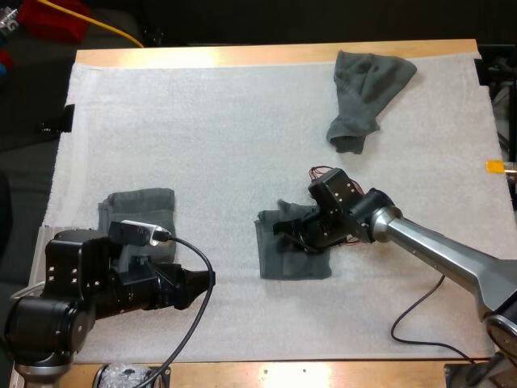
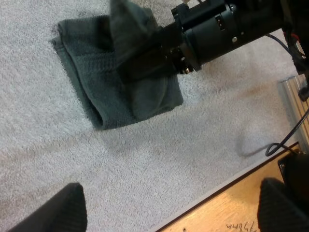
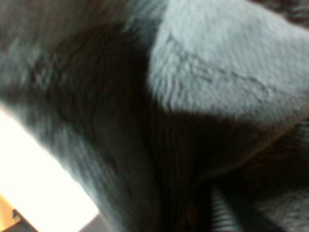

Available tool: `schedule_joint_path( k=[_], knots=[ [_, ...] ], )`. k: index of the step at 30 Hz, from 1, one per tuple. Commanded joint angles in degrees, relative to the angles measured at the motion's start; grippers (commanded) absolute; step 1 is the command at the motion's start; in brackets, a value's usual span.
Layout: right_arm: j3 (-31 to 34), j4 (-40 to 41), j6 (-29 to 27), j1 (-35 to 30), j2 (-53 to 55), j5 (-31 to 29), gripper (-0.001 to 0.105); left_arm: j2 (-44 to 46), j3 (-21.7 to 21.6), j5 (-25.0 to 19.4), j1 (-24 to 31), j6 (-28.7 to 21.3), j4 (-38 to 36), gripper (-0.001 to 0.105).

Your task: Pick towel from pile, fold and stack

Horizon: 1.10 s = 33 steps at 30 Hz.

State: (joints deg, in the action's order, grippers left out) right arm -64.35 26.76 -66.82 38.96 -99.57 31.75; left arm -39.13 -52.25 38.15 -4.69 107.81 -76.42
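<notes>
A dark grey-green towel (image 1: 295, 257) lies half folded in the middle of the mat. My right gripper (image 1: 284, 229) is shut on one of its edges and holds a flap up off the mat; in the left wrist view that raised flap (image 2: 128, 24) stands over the flat part of the towel (image 2: 96, 82) at the right gripper (image 2: 135, 67). The right wrist view has the towel's cloth (image 3: 217, 72) pressed close. My left gripper (image 1: 206, 280) hovers open over bare mat, left of the towel, its fingers (image 2: 53, 212) wide apart. A folded towel (image 1: 137, 206) lies behind the left arm.
A crumpled towel (image 1: 367, 93) lies at the mat's far right corner. The white mat (image 1: 202, 137) covers most of the table. The table's wooden front edge (image 2: 231, 208) runs close to my left gripper.
</notes>
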Motion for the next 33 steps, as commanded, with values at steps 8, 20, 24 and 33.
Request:
schedule_joint_path(
  k=[8,20,24,33],
  knots=[
    [-0.2,-1.3,-2.0,0.0,0.7,6.5,0.051,0.1,-0.5,0.2,0.1,-0.1,0.0,0.07],
    [-0.2,-4.4,-1.9,1.3,2.9,7.2,0.051,0.1,-0.5,0.2,0.1,-0.1,0.0,0.07],
    [-0.2,-4.3,-1.5,1.3,2.4,6.6,0.051,0.1,-0.5,0.2,0.1,-0.1,0.0,0.07],
    [-0.2,-3.8,-1.2,4.2,1.1,6.0,0.051,0.1,-0.5,0.2,0.1,-0.1,0.0,0.07]
  ],
)
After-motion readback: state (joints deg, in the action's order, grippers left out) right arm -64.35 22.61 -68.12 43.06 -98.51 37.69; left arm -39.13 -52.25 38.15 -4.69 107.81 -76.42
